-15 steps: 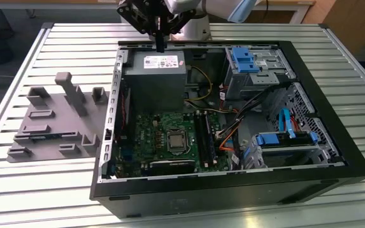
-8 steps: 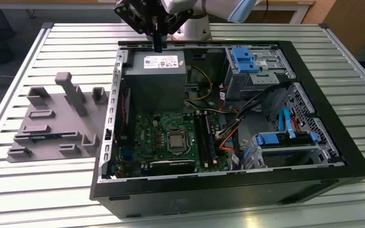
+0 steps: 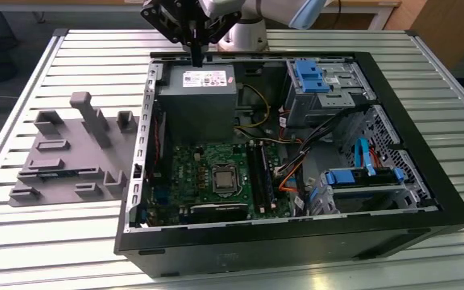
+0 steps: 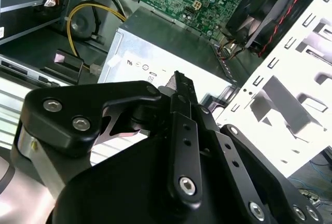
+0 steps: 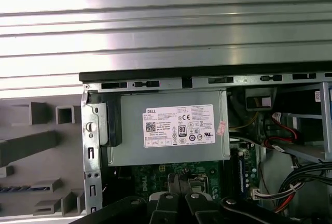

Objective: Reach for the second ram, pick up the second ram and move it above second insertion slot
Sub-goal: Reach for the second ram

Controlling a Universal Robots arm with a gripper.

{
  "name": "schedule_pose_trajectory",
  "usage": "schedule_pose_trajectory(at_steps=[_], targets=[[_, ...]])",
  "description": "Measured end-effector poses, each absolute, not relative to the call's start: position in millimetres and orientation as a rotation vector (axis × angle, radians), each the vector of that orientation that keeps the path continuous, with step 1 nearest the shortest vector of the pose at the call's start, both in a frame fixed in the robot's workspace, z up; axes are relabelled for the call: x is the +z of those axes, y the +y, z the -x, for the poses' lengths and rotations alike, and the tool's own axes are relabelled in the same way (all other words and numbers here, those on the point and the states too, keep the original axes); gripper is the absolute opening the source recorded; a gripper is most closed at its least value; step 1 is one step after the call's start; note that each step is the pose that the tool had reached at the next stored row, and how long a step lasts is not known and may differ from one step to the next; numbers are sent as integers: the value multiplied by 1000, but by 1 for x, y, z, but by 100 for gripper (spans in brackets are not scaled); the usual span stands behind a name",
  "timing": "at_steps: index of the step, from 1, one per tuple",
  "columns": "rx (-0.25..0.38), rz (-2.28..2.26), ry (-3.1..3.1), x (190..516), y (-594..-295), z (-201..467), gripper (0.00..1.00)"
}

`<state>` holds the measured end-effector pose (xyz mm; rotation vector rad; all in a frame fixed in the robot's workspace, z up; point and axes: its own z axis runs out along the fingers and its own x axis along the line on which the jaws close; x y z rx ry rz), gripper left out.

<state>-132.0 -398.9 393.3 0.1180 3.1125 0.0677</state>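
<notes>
My gripper [image 3: 196, 59] hangs over the far edge of the open computer case [image 3: 296, 241], above the grey power supply [image 3: 196, 96]. Its black fingers [image 4: 179, 86] are pressed together with nothing between them, and their tips [image 5: 179, 180] also show in the first wrist view. A dark ram stick [image 3: 52, 175] lies in the grey holder [image 3: 70, 151] on the exterior view's left, well away from the gripper. The same ram [image 5: 23, 187] appears as a bluish strip in the first wrist view. The long black insertion slots [image 3: 260, 175] run along the green motherboard [image 3: 208, 175].
The case stands on a slatted metal table [image 3: 46, 241]. Drive cages with blue clips [image 3: 309, 75] and cable bundles [image 3: 296, 169] fill the case on the exterior view's right. Upright grey posts [image 3: 95, 121] rise from the holder. The arm's base [image 3: 244, 30] stands behind the case.
</notes>
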Motion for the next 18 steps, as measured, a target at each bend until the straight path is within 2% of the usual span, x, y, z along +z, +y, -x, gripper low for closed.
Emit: schedule_pose_trajectory(at_steps=[18], targets=[[68,-118,3113,393,-399,147,11]])
